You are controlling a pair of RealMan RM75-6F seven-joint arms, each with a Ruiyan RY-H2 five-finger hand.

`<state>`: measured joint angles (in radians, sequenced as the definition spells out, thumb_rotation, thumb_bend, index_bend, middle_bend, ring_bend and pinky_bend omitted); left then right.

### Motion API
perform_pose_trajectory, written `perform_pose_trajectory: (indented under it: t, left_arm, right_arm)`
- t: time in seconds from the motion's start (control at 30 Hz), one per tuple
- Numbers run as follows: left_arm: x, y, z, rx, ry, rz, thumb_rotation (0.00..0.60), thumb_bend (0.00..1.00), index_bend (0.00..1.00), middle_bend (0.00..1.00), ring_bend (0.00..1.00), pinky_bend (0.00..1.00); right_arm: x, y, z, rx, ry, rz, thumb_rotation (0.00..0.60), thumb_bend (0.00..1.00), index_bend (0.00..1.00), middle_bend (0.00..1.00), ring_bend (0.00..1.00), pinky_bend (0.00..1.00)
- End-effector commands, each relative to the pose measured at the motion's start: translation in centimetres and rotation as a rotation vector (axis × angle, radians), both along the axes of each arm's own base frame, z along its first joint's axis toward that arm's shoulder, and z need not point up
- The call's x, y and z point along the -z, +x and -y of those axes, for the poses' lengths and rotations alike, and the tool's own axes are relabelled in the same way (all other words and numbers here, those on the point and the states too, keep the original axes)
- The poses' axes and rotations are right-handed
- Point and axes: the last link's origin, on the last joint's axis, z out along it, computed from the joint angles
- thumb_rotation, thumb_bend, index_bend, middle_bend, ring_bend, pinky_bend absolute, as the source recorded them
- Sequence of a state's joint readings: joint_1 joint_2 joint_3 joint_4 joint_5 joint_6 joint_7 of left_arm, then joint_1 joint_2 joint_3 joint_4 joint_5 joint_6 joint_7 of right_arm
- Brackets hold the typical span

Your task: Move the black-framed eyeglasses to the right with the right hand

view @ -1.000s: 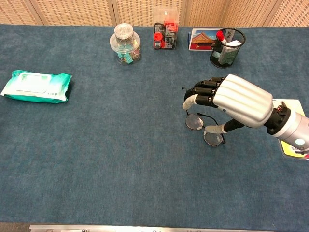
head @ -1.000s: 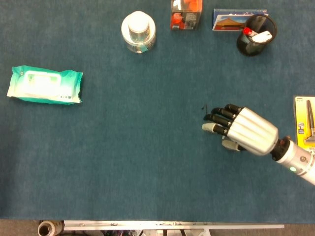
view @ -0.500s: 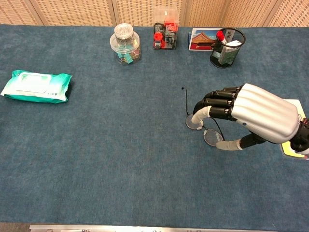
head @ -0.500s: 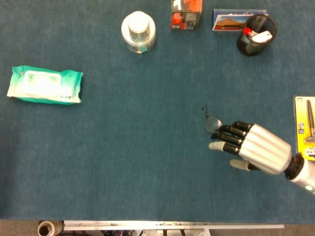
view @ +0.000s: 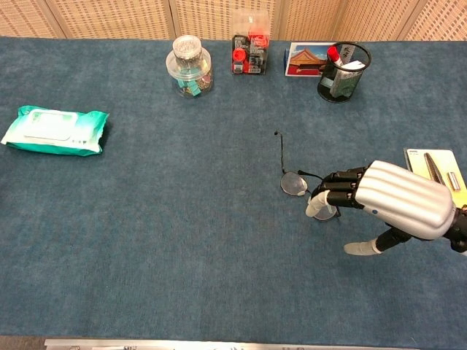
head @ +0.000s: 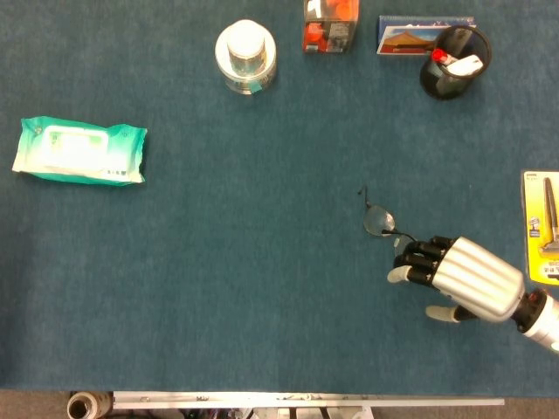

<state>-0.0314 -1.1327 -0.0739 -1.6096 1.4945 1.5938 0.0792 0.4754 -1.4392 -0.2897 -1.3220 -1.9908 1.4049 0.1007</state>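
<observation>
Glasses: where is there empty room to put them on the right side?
Bare cloth lies past the eyeglasses, between the pen cup up top and the yellow card at the edge. The right hand covers part of it. The back row by the jar and red box is crowded.

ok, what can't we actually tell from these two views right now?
- Right lens of the eyeglasses: the right hand covers it in both views.
- Whether the fingertips touch the frame: hidden under the hand.
- Yellow package: cut by the right edge in the head view.
- Left hand: in neither view.
</observation>
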Motion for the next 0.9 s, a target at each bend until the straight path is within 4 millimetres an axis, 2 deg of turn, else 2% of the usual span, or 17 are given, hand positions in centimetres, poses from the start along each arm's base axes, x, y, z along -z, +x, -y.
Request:
perform_pose_trajectory:
  t: [0.03,0.47,0.9]
  left_arm:
    - [0.0,0.0,0.0,-0.001,0.002,0.001,0.6,0.34,0.47,0.57,0.42,0.52]
    - [-0.2,0.0,0.1,-0.001,0.003,0.004,0.6,0.34,0.47,0.57,0.42,0.52]
    - [-0.3,0.0,0.1,-0.001,0.006,0.008,0.6,0.34,0.47,0.57,0.42,0.52]
  right_arm:
    - [0.4,-0.4,-0.1,0.016,0.015,-0.013,0.6,0.0,0.37,0.39,0.31,0.5]
    - [1.0,-1.5,-0.6,0.06,0.054,-0.067,0.6,0.0,0.37,0.4,0.32,0.5]
    - [0.6,-2.8,0.8,0.104,-0.013,-0.122,0.6,0.0,0.37,0.4,0.32,0.5]
